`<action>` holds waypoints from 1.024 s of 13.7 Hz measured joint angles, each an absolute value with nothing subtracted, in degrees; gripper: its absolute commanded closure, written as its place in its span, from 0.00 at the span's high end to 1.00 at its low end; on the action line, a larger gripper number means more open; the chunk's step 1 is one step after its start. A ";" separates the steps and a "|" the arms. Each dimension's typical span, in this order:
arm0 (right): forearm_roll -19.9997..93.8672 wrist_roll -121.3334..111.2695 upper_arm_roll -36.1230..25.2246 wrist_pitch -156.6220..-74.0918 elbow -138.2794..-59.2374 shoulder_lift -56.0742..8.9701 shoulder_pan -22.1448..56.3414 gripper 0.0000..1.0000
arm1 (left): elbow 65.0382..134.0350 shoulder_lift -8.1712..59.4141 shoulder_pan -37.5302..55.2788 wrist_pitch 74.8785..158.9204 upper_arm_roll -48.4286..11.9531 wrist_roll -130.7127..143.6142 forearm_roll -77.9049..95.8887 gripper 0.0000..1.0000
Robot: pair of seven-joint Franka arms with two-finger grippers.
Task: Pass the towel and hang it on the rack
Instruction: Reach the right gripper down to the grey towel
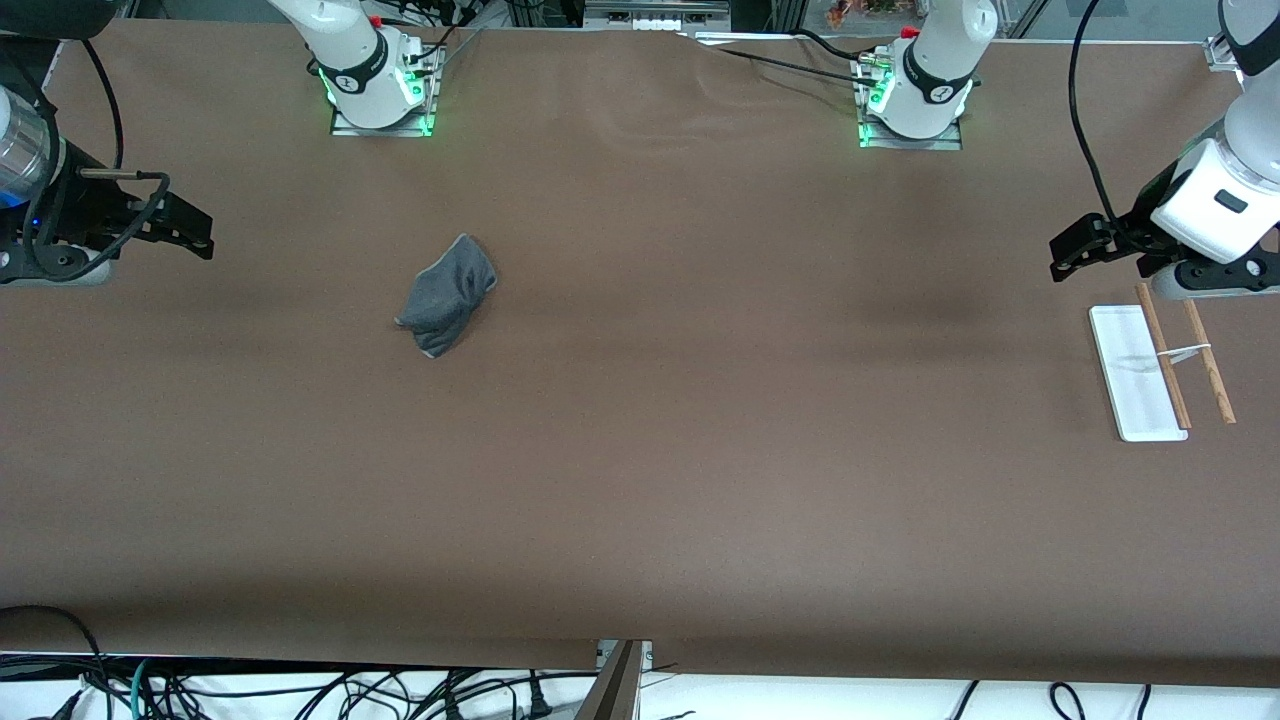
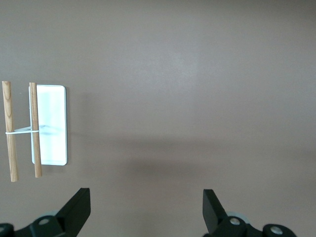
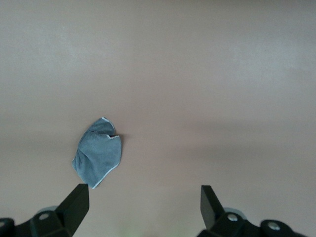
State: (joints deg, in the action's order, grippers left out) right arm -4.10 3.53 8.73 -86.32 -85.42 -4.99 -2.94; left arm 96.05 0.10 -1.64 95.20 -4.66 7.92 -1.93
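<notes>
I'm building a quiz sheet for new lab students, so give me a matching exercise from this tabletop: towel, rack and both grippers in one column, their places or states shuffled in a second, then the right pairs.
Things:
1. towel
2. rack
3. left gripper
4. right gripper

Places or states:
A. open in the air, beside the rack
B. crumpled flat on the table, toward the right arm's end
C. open and empty in the air at the right arm's end, apart from the towel
D. white base with two wooden rods, at the left arm's end

Pairs: 1-B, 2-D, 3-A, 4-C
</notes>
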 measured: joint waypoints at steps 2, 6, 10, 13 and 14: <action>-3.71 3.53 8.72 -86.32 -85.42 -5.00 -2.95 1.00 | 96.05 0.35 -1.64 95.21 -4.69 7.91 -1.93 1.00; -3.14 3.53 8.55 -86.39 -85.42 -5.01 -2.97 1.00 | 96.05 1.01 -1.70 95.26 -4.61 7.91 -1.93 1.00; -3.01 3.53 8.46 -86.42 -85.41 -5.56 -2.97 1.00 | 96.04 1.12 -1.96 95.26 -4.60 7.91 -1.93 1.00; -2.93 3.53 8.52 -87.84 -85.43 -7.16 -2.87 1.00 | 95.94 1.12 -2.15 95.26 -4.62 7.89 -1.93 1.00; -2.78 3.53 8.61 -88.82 -85.52 -8.01 -2.82 1.00 | 95.87 1.12 -2.15 95.26 -4.66 7.88 -1.93 1.00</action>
